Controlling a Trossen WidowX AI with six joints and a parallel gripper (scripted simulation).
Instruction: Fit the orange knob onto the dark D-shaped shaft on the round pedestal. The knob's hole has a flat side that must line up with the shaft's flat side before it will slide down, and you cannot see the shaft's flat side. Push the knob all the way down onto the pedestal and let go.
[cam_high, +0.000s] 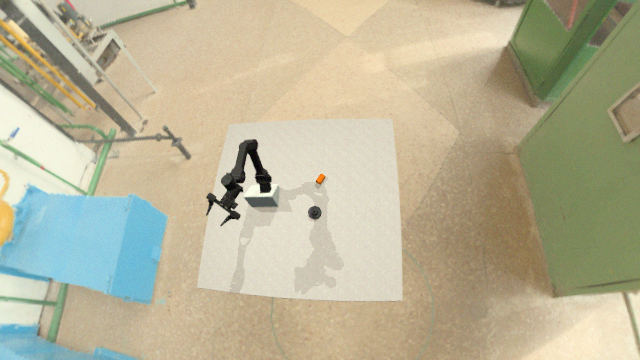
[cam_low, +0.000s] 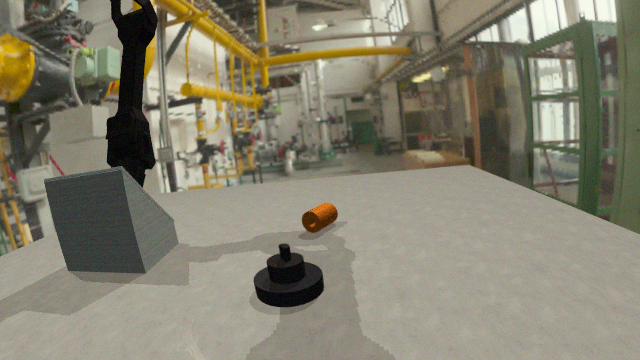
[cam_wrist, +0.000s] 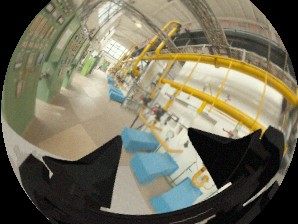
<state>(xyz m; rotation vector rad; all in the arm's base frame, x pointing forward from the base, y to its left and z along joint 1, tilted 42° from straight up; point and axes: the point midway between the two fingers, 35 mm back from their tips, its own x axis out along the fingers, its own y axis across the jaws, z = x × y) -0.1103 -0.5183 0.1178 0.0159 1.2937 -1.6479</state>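
The orange knob (cam_high: 320, 178) (cam_low: 325, 216) lies on its side on the table, behind the pedestal in the exterior view, with an open end turned toward that camera. The round black pedestal (cam_high: 310, 216) (cam_low: 289, 296) stands upright with a stepped top and the thin dark shaft (cam_low: 284, 252) rising from it. The shaft's flat side cannot be made out. My gripper (cam_high: 215, 218) (cam_wrist: 155, 135) is open and empty, raised high at the left, far from the knob and pedestal. The wrist view shows neither knob nor pedestal.
A grey wedge-shaped block (cam_high: 262, 200) (cam_low: 92, 225) stands on the table (cam_high: 360, 250) (cam_low: 450, 280) beside the arm's base, left of the pedestal and knob. The arm's shadow falls across the table around the pedestal.
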